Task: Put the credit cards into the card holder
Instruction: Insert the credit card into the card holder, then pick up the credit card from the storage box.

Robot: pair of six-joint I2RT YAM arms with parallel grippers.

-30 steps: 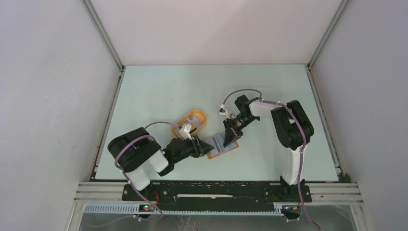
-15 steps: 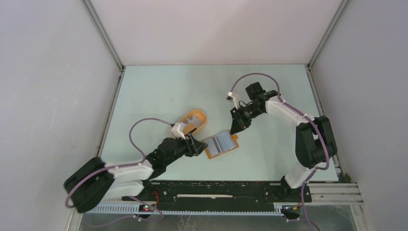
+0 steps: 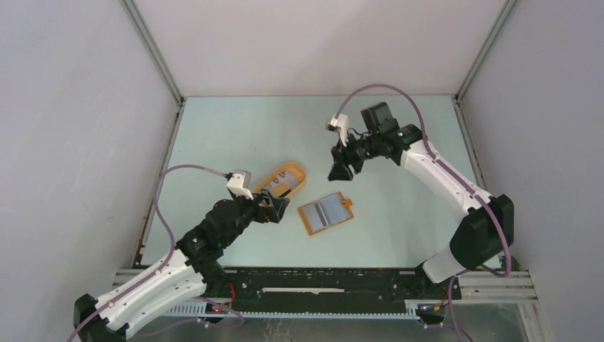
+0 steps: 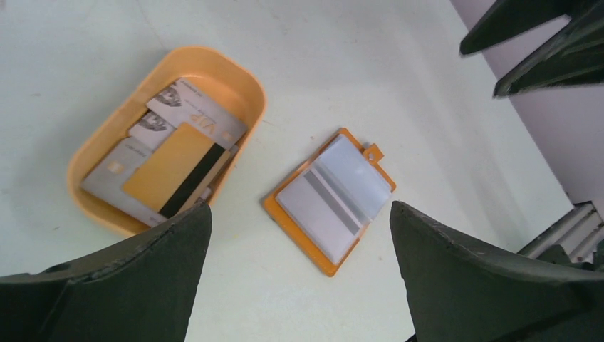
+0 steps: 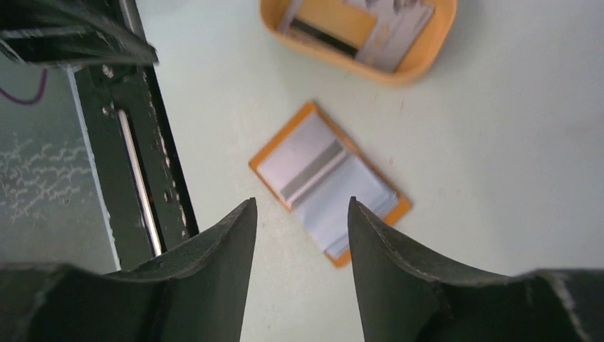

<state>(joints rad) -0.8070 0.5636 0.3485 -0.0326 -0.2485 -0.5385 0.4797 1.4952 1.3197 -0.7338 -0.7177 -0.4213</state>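
The card holder (image 3: pixel 325 214) lies open and flat on the table, orange rim around pale blue-grey inner panels (image 4: pixel 331 199) (image 5: pixel 327 182). Whether a card sits in its slots I cannot tell. Several credit cards (image 4: pixel 194 108) are stacked in the oval orange tray (image 4: pixel 242 85), pale grey ones under a gold card with a black stripe (image 4: pixel 171 167). My left gripper (image 3: pixel 279 206) (image 4: pixel 300 206) hovers open and empty, left of the holder and just in front of the tray. My right gripper (image 3: pixel 337 173) (image 5: pixel 303 203) hangs open and empty above the table beyond the holder.
The tray (image 3: pixel 302 176) (image 5: pixel 399 68) sits just left of and behind the holder. A black rail (image 5: pixel 135 164) runs along the table's near edge. Aluminium frame posts and white walls enclose the pale green table (image 3: pixel 399 228).
Both arms have drawn back from the card holder, the left up and to the left, the right toward the far side. Both grippers have opened wider. The holder stays open on the table.
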